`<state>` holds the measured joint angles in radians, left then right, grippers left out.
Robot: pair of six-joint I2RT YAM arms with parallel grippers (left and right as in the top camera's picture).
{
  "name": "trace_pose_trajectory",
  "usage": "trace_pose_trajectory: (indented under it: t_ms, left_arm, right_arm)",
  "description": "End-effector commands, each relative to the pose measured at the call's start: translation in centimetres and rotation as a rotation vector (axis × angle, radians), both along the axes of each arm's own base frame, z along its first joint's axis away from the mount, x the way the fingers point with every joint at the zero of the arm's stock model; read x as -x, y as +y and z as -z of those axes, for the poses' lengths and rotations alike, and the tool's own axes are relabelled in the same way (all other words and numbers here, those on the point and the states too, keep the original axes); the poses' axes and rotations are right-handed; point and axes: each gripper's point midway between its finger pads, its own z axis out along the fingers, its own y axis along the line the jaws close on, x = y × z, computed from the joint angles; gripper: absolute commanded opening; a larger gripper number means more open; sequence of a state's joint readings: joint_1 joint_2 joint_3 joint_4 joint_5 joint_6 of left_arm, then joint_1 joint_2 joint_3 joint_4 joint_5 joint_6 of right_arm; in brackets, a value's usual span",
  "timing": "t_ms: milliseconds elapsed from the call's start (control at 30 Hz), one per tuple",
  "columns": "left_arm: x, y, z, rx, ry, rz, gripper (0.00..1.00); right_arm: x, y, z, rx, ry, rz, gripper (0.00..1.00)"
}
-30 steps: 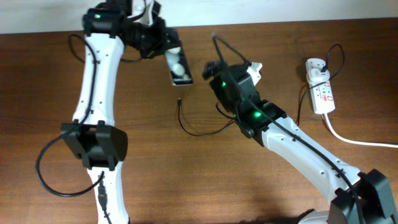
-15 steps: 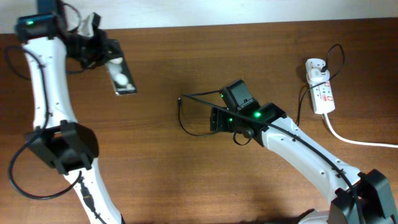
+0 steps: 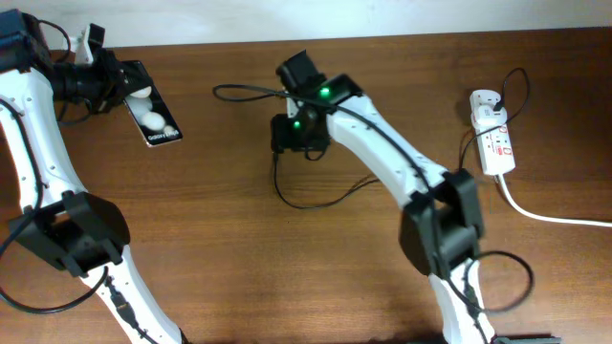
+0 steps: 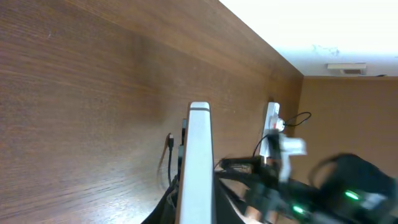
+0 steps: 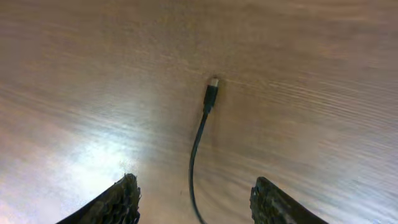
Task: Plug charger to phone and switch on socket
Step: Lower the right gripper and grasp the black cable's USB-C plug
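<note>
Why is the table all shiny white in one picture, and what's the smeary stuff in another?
Right wrist view: glare whitens the table at lower left; the charger tip is sharp. Left wrist view: the right arm is smeared, probably by motion. Overhead view: evenly lit, but the right arm is blurred.

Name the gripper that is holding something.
The left gripper: it is shut on the phone, while the right gripper hangs open and empty above the charger.

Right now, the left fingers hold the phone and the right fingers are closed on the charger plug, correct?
No. The right fingers are open above the charger plug, which lies free on the table, as the right wrist view shows. The left fingers do hold the phone.
</note>
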<state>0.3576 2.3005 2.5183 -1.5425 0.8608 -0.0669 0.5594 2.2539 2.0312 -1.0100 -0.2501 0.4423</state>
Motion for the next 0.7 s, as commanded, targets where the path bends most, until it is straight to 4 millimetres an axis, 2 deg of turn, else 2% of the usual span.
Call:
trace_pose_trajectory:
  t_ms: [0,167,400,567,667]
  left_arm:
    - [0.2,-0.5,-1.1,0.032,-0.028,0.018,0.0]
    - [0.3,-0.5,-1.1,0.035,-0.025,0.018,0.0]
    - [0.3,-0.5,-1.1,0.036,-0.023,0.018,0.0]
    - [0.3,-0.5,-1.1,0.036,-0.022,0.018,0.0]
    - [0.4,-0.6,-1.1,0.037,-0.018,0.018,0.0]
  right_arm:
    - [-0.2,1.7,2.5,-0.022,0.042,0.015,0.56]
    - [-1.3,2.5,4.6,-0.036,0.035,0.038,0.47]
    - [-0.7,2.8,8.7,0.01,0.092,0.078,0.36]
    - [-0.8,3.6,8.7,0.001,0.07,0.065,0.34]
    - [-0.1,4.1,9.6,0.013,0.084,0.053,0.3]
